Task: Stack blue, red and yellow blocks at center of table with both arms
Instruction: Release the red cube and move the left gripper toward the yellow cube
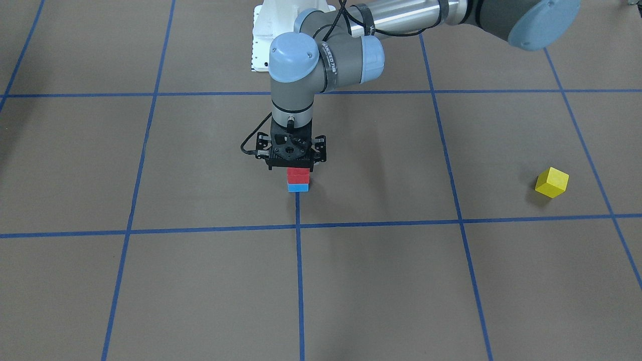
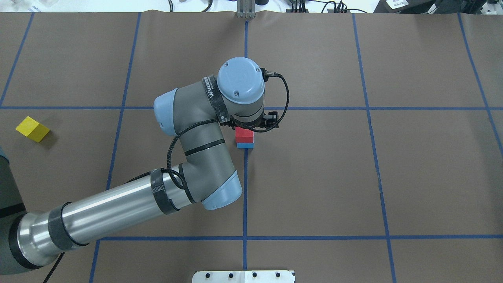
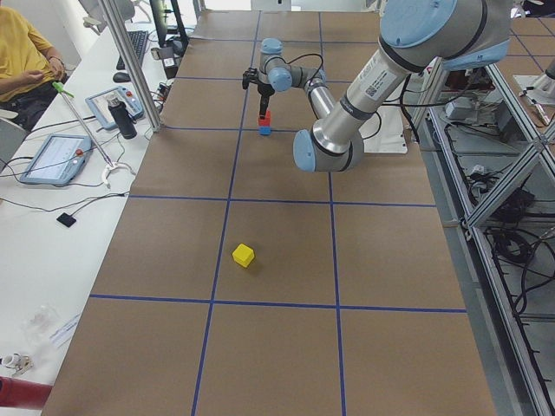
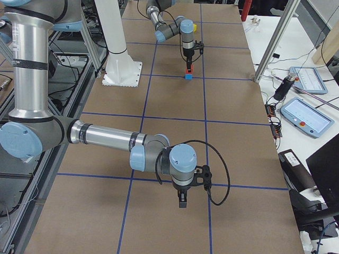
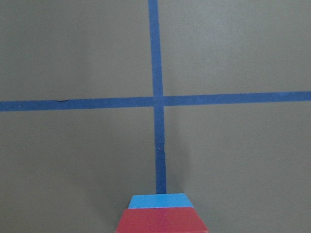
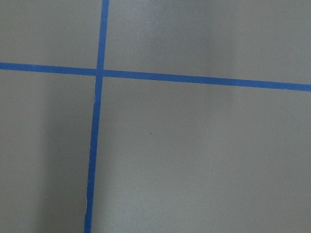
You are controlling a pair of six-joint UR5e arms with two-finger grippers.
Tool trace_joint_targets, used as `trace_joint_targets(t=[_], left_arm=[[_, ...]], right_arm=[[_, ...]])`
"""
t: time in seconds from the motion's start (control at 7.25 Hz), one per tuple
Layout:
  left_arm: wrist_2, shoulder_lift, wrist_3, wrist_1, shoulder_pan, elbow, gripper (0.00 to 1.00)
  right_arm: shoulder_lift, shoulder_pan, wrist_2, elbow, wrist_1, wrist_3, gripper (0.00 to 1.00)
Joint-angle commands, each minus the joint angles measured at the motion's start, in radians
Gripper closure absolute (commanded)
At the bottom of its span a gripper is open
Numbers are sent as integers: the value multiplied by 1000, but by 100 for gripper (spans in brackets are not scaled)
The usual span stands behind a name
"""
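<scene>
The red block (image 1: 298, 174) sits squarely on the blue block (image 1: 298, 187) at the table's center, beside a blue tape line. My left gripper (image 1: 297, 169) comes straight down on the red block and is open; its fingers are mostly hidden by the wrist. The left wrist view shows the red block (image 5: 163, 221) close up with the blue block (image 5: 160, 201) under it. The yellow block (image 1: 551, 182) lies alone, far out on the robot's left side, and also shows in the overhead view (image 2: 32, 129). My right gripper (image 4: 182, 202) shows only in the exterior right view; I cannot tell its state.
Brown paper with a blue tape grid (image 2: 245, 237) covers the table. The robot's white base plate (image 2: 243, 276) is at the near edge. Operator desks with tablets (image 3: 54, 158) and a seated person (image 3: 24, 52) flank the table's far side.
</scene>
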Motion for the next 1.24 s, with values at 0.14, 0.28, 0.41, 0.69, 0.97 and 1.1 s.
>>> trace_joint_targets(t=[0.14,0.28,0.41,0.69,0.97,1.1], left_arm=[[-115,267,282,101,-144,-344,0],[-172,376,425,98,-216,-421,0],[-214,504,585,81,-301,-460,0],[-326,700,858,46,-479,-457,0],[-328,878,939,-119,-544,-429,0],[-328,937,938,-243,-544,-384,0]], right_arm=[[0,0,2,1,1,-2,1],[0,0,2,1,-1,-2,1],[0,0,2,1,1,-4,1],[0,0,2,1,1,-5,1],[0,0,2,1,1,-9,1],[0,0,2,1,2,-10,1]])
